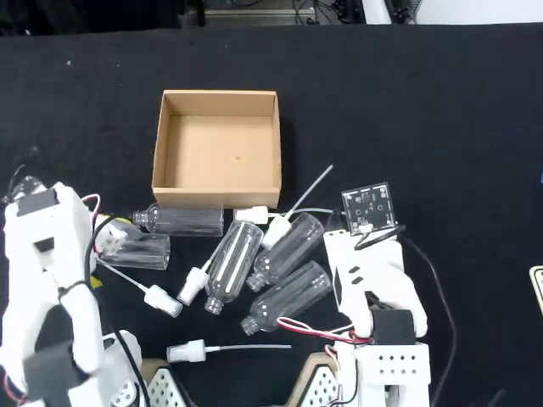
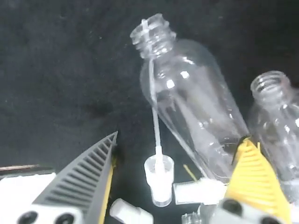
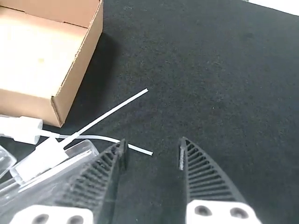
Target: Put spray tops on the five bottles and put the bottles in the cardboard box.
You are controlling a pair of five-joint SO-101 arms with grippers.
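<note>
Bottles are lying loose before the box, toward the tabletop's near edge. My left end effector is hanging wide open, empty, over a spray top; the right end effector is gaping empty too. I judge capping is starting: next, closing on that top.

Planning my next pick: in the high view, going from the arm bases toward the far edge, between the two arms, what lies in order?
loose spray top → nearest bottle → bottle along the box front → cardboard box
</note>
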